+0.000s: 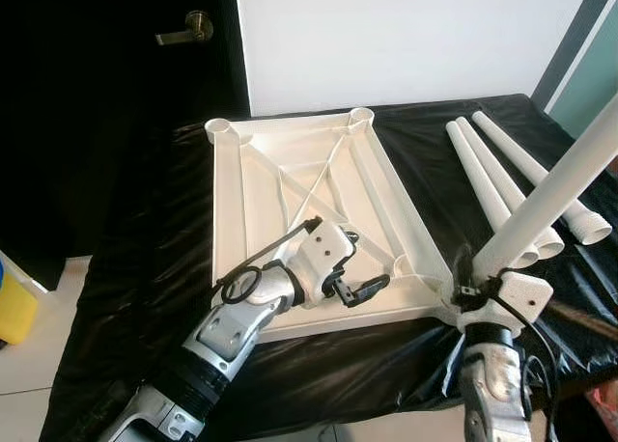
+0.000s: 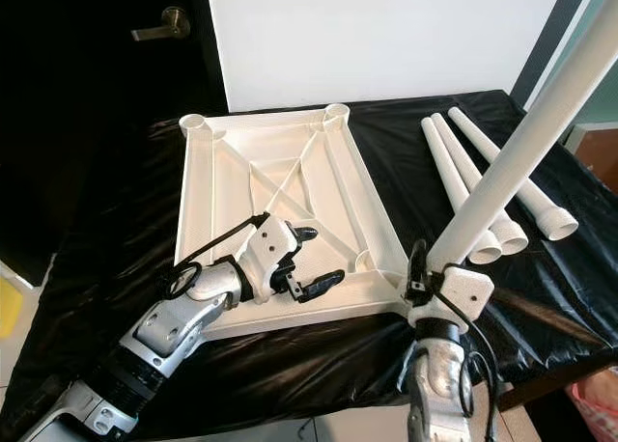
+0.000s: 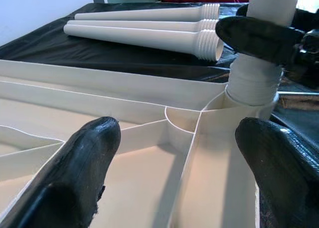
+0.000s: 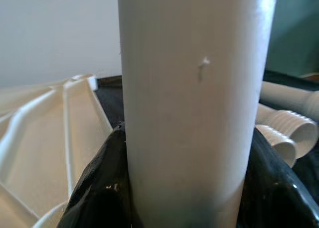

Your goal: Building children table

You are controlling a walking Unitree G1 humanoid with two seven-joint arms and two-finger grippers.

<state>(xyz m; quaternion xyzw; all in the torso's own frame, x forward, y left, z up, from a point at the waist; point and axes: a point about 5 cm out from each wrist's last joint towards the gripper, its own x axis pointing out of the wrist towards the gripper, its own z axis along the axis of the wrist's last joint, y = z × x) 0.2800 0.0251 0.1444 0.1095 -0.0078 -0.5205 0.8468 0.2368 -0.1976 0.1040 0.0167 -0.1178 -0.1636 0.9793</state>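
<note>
The white tabletop (image 1: 224, 210) lies upside down on a black-covered surface, its ribs and corner sockets facing up. My right gripper (image 1: 480, 268) is shut on a white table leg (image 1: 550, 191), low on its shaft. That leg stands tilted in the near right corner socket (image 3: 251, 96). In the right wrist view the leg (image 4: 194, 88) sits between the two black fingers (image 4: 99, 188). My left gripper (image 1: 359, 265) is open, just over the tabletop's ribs close to the front edge and left of that socket. Nothing is between its fingers (image 3: 84, 158).
Three loose white legs (image 1: 502, 172) lie side by side on the black cover (image 1: 145, 268), to the right of the tabletop. A dark door with a brass handle (image 1: 188, 32) stands at the back left. A yellow object (image 1: 14, 312) sits on the floor at far left.
</note>
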